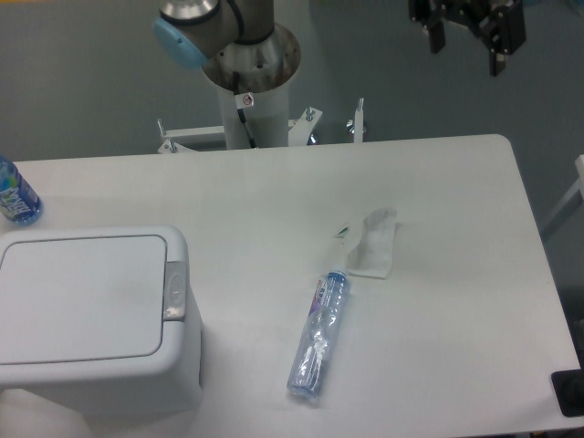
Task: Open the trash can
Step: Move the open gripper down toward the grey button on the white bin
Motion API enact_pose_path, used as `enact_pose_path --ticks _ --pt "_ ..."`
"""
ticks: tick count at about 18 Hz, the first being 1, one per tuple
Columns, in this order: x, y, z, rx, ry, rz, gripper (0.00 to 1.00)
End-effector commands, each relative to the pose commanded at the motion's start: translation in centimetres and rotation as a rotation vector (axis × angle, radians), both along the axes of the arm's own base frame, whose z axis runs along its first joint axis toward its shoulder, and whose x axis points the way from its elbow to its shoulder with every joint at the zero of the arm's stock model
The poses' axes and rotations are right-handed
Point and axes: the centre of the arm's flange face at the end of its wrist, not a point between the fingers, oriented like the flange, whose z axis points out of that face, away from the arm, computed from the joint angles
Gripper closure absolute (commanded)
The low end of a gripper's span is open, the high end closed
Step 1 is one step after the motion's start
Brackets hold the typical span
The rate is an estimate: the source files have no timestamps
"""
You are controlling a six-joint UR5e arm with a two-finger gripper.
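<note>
Well apart: trash can, end effector.

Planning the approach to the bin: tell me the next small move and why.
Probably carry the gripper from the top right, high above the table, left and down toward the grey latch button on the trash can. The lid lies flat and closed, and nothing touches it. The path should pass above the toothbrush package.
</note>
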Motion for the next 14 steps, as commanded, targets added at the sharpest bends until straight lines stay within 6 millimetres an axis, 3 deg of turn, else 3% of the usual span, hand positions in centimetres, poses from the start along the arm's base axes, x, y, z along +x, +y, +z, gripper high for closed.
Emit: enact_pose_path --ticks 6,11,14 --pt "-0.5 1.1 -0.4 0.103 -0.040 0.137 0.00" --pt "0.1 6.1 -1.4 0.348 -0.098 0.380 0.00" --pt "1.5 9.7 -2.1 0.424 -0.133 0.502 0.00"
